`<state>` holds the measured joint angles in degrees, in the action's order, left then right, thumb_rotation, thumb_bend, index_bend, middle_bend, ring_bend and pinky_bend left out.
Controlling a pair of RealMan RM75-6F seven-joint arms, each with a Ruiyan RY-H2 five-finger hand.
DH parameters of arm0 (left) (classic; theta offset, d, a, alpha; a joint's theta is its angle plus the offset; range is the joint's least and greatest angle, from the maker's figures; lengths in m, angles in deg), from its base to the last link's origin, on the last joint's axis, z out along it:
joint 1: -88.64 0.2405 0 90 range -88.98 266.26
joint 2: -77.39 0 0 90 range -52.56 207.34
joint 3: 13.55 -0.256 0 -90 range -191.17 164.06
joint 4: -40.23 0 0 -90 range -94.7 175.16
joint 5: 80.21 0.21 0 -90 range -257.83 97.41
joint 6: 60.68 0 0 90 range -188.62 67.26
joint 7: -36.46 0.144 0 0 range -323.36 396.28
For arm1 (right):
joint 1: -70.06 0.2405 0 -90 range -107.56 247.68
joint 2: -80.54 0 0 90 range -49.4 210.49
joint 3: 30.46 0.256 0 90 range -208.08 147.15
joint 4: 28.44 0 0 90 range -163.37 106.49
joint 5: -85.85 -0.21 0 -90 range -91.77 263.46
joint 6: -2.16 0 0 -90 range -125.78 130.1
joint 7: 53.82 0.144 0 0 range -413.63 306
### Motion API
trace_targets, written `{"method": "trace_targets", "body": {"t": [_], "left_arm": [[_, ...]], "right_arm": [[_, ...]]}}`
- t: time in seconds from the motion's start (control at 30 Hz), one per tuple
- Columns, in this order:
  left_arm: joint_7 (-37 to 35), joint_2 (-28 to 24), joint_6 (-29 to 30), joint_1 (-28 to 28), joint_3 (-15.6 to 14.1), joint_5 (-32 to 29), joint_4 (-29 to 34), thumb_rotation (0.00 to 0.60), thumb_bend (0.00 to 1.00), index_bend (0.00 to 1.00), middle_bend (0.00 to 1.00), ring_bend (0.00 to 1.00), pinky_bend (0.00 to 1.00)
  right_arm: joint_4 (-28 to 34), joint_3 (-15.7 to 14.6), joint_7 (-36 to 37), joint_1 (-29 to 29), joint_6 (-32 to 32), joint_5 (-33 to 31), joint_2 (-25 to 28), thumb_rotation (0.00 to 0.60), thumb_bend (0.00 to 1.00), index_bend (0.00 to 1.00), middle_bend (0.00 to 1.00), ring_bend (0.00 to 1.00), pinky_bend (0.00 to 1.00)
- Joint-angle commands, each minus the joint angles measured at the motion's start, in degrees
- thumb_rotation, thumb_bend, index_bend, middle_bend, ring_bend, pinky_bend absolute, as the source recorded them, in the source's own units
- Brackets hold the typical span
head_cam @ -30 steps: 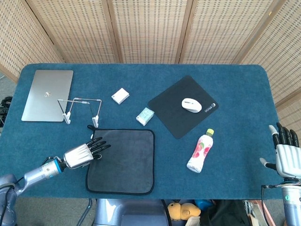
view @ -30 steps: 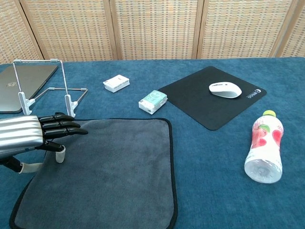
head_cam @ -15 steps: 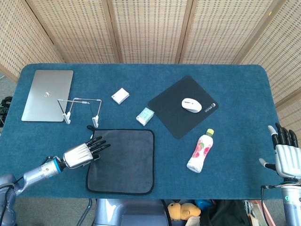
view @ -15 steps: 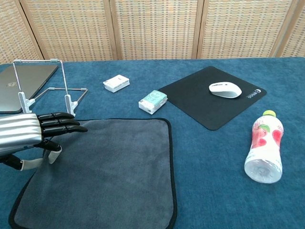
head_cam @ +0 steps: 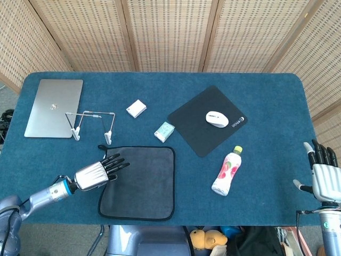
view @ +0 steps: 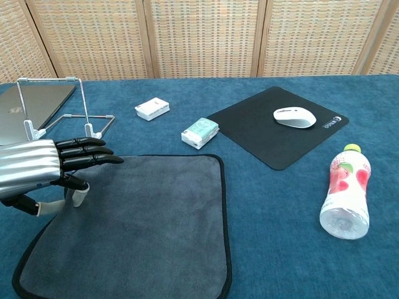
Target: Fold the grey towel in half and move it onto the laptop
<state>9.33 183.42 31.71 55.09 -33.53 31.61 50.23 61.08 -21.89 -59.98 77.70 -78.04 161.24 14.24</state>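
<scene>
I'm pinching the towel's (head_cam: 139, 181) left edge with my left robot hand, fingers pointing toward three o'clock. In the chest view the thumb is hanging below the palm, near the cloth's near-left border. I judge the pinch on that edge is already made, so the fold can be carried across.

The towel is lying mostly flat and unfolded on the counter (head_cam: 266, 106), near the front edge and left of centre, so the fold is not yet made. The laptop (head_cam: 54, 108) is sitting shut at about ten o'clock from the towel, well apart, its lid offering a flat landing spot. Between them the wire stand (head_cam: 91, 124) is standing just beyond the towel's far-left corner, and I reckon it could snag the cloth on the carry, so I'd want a lift over it or a path round.

My right robot hand (head_cam: 323, 172) is waiting upright at the counter's right edge, at about three o'clock, fingers apart and empty, well clear of the work.

At two o'clock from the towel, the mouse (head_cam: 217, 119) is sitting on its black pad (head_cam: 202, 128), and the bottle (head_cam: 227, 170) is lying on its side at three o'clock; neither is in my way.
</scene>
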Motion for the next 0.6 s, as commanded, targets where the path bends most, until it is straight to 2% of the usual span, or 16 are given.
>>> {"method": "trace_targets", "body": {"t": [0.03, 0.6], "left_arm": [[0.9, 0.5, 0.8, -1.1, 0.2, 0.0, 0.4, 0.600, 0.50, 0.71, 0.00, 0.00, 0.00], [5.4, 5.8, -2.2, -10.1, 1.8, -0.4, 3.1, 0.600, 0.50, 0.71, 0.00, 0.00, 0.00]], "right_arm": [[0.2, 0.1, 0.4, 0.0, 0.0, 0.1, 0.2, 0.600, 0.00, 0.00, 0.00, 0.00, 0.00], [0.6, 0.5, 3.5, -0.5, -0.1, -0.4, 1.6, 0.600, 0.00, 0.00, 0.00, 0.00, 0.00]]}}
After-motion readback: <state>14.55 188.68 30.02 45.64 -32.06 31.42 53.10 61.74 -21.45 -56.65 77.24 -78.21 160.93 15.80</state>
